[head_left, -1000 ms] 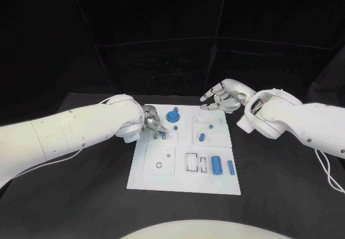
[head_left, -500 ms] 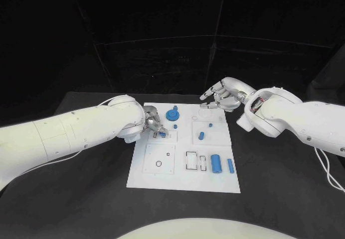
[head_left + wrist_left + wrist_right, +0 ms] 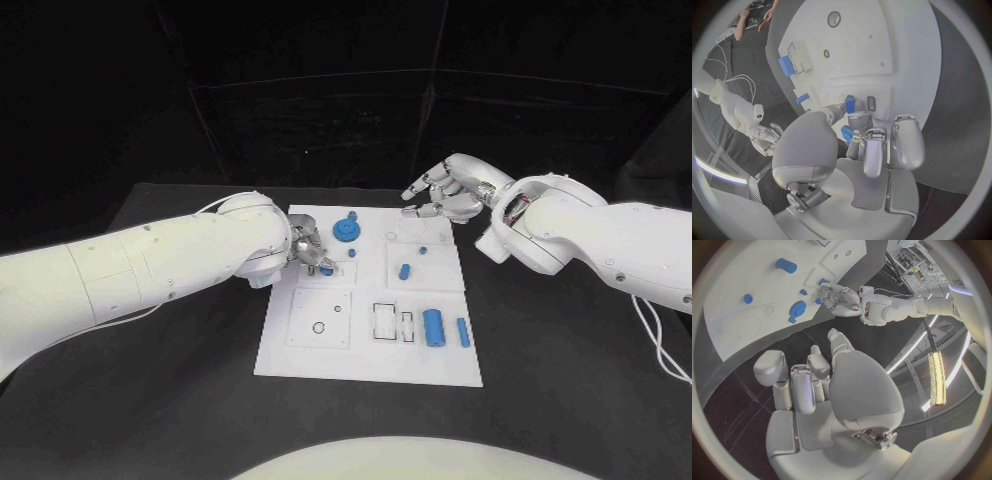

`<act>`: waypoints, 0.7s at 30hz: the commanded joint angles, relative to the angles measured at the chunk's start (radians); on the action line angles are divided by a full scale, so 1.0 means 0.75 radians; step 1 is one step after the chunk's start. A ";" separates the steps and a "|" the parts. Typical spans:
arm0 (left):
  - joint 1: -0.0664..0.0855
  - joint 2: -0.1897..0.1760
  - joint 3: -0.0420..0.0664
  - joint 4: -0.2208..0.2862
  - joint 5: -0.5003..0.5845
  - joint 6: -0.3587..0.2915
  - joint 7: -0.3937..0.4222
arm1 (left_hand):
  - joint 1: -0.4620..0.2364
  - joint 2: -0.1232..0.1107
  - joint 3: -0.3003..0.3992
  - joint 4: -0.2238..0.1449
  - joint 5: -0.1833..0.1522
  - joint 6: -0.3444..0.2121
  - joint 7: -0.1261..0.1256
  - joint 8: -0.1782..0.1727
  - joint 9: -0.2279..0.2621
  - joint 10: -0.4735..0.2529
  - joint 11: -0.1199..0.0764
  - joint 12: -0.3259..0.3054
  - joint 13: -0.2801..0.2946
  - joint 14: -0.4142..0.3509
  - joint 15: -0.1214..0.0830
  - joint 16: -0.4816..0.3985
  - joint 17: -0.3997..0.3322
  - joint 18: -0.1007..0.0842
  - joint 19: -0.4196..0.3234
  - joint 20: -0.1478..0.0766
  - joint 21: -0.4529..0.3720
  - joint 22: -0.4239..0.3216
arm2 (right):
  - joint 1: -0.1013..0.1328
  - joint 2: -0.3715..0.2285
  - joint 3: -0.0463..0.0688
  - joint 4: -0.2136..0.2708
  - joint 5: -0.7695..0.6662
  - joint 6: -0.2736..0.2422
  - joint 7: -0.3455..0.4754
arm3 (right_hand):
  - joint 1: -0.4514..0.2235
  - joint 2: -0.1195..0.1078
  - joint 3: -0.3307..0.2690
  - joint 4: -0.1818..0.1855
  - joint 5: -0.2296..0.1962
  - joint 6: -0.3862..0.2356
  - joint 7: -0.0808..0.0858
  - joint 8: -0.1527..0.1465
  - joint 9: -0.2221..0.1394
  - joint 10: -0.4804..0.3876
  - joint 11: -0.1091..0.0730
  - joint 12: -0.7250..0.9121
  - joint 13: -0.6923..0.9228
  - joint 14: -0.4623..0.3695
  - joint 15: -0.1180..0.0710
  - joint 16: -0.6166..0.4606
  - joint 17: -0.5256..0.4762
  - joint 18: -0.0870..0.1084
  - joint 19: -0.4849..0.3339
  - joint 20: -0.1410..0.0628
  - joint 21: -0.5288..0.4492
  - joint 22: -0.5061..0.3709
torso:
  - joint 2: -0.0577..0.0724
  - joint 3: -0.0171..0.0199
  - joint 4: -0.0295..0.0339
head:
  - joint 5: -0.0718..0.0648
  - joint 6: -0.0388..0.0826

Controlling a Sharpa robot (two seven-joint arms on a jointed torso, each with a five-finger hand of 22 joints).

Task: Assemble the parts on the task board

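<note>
I see the white board [image 3: 368, 345] flat on the black surface [image 3: 173, 400], between my two arms. Most of the job looks left to do. Two blue tubes [image 3: 433, 328] lie loose near the front right, and a round blue part [image 3: 346, 231] sits near the back. My left hand [image 3: 310, 252] pinches a small blue peg [image 3: 849, 104] over a slot at the left. My right hand [image 3: 450, 195] hangs past the back edge, fingers apart, holding nothing.
</note>
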 commanded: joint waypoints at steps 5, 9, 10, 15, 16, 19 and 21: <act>-0.003 -0.001 -0.003 -0.001 -0.019 0.039 -0.020 | 0.003 -0.002 0.250 -0.245 0.005 0.000 -0.007 0.005 -0.001 0.013 0.000 0.009 0.001 0.141 0.004 0.008 0.351 -0.015 0.012 0.002 0.005 0.003 | 0.002 0.003 0.001 0.000 0.003 0.011 0.005 | 0.000 0.009 -0.006 0.000 0.008 0.006 -0.001 0.008 0.001 0.009 -0.003 0.003 -0.001 0.074 -0.005 -0.007 0.066 0.017 -0.001 -0.009 -0.005 -0.002 | 0.001 0.0002 -0.0006 | -0.001 0.000; -0.003 -0.002 -0.003 0.000 -0.019 0.042 -0.022 | 0.000 -0.003 0.253 -0.246 0.009 0.001 -0.008 0.006 0.000 0.015 0.000 0.011 0.003 0.141 0.004 0.008 0.351 -0.016 0.013 0.002 0.007 0.006 | 0.002 0.003 0.001 0.000 0.003 0.012 0.004 | 0.000 0.009 -0.006 0.000 0.008 0.006 -0.001 0.008 0.001 0.009 -0.003 0.003 -0.001 0.074 -0.005 -0.007 0.066 0.017 -0.001 -0.009 -0.005 -0.002 | 0.000 -0.0002 0.0001 | 0.000 -0.001; -0.003 -0.002 -0.003 0.000 -0.019 0.042 -0.022 | -0.001 -0.003 0.253 -0.247 0.009 0.001 -0.008 0.006 0.000 0.015 0.000 0.011 0.003 0.141 0.004 0.008 0.351 -0.016 0.013 0.002 0.007 0.006 | 0.002 0.003 0.001 0.000 0.003 0.012 0.004 | 0.000 0.009 -0.006 0.000 0.008 0.006 -0.001 0.008 0.001 0.009 -0.003 0.003 -0.001 0.074 -0.005 -0.007 0.066 0.017 -0.001 -0.009 -0.005 -0.002 | 0.000 0.0003 0.0003 | -0.001 0.000; -0.003 0.002 -0.003 -0.005 -0.019 0.039 -0.015 | -0.017 -0.006 0.258 -0.244 0.019 0.005 -0.009 0.010 0.002 0.022 -0.001 0.018 0.011 0.141 0.004 0.008 0.351 -0.016 0.014 0.002 0.007 0.007 | 0.002 0.003 0.001 0.000 0.003 0.012 0.004 | 0.000 0.009 -0.006 0.000 0.008 0.006 -0.001 0.008 0.001 0.009 -0.003 0.003 -0.001 0.074 -0.005 -0.007 0.066 0.017 -0.001 -0.009 -0.005 -0.002 | 0.000 0.0009 -0.0004 | -0.002 0.000; -0.003 0.003 -0.003 -0.006 -0.018 0.038 -0.014 | -0.034 -0.009 0.250 -0.237 0.019 0.009 -0.013 0.013 0.004 0.027 -0.003 0.023 0.016 0.141 0.003 0.008 0.351 -0.017 0.015 0.002 0.009 0.011 | 0.002 0.003 0.001 0.000 0.003 0.012 0.004 | 0.000 0.009 -0.006 0.000 0.008 0.006 -0.001 0.008 0.001 0.009 -0.003 0.003 -0.001 0.074 -0.005 -0.007 0.066 0.017 -0.001 -0.009 -0.005 -0.002 | 0.000 0.0013 -0.0006 | -0.002 0.000; -0.003 0.008 -0.003 -0.011 -0.016 0.036 -0.012 | -0.114 -0.008 0.207 -0.185 0.015 0.024 -0.023 0.018 0.007 0.034 -0.008 0.031 0.023 0.141 0.000 0.008 0.351 -0.017 0.015 0.001 0.008 0.012 | 0.002 0.004 0.001 0.000 0.003 0.012 0.004 | 0.000 0.009 -0.006 0.000 0.008 0.006 -0.001 0.008 0.001 0.009 -0.003 0.003 -0.001 0.074 -0.005 -0.007 0.066 0.017 -0.001 -0.009 -0.005 -0.002 | 0.000 0.0010 -0.0006 | -0.002 -0.002; -0.003 0.011 -0.003 -0.015 -0.014 0.036 -0.012 | -0.157 -0.015 0.178 -0.161 0.015 0.031 -0.029 0.017 0.006 0.035 -0.013 0.034 0.026 0.141 -0.004 0.008 0.351 -0.017 0.016 -0.002 0.008 0.014 | 0.002 0.004 0.001 -0.001 0.003 0.012 0.004 | -0.001 0.009 -0.007 0.001 0.008 0.005 -0.001 0.008 0.000 0.008 -0.003 0.002 -0.002 0.074 -0.005 -0.007 0.065 0.017 -0.001 -0.009 -0.006 -0.003 | 0.001 0.0012 -0.0011 | -0.002 -0.002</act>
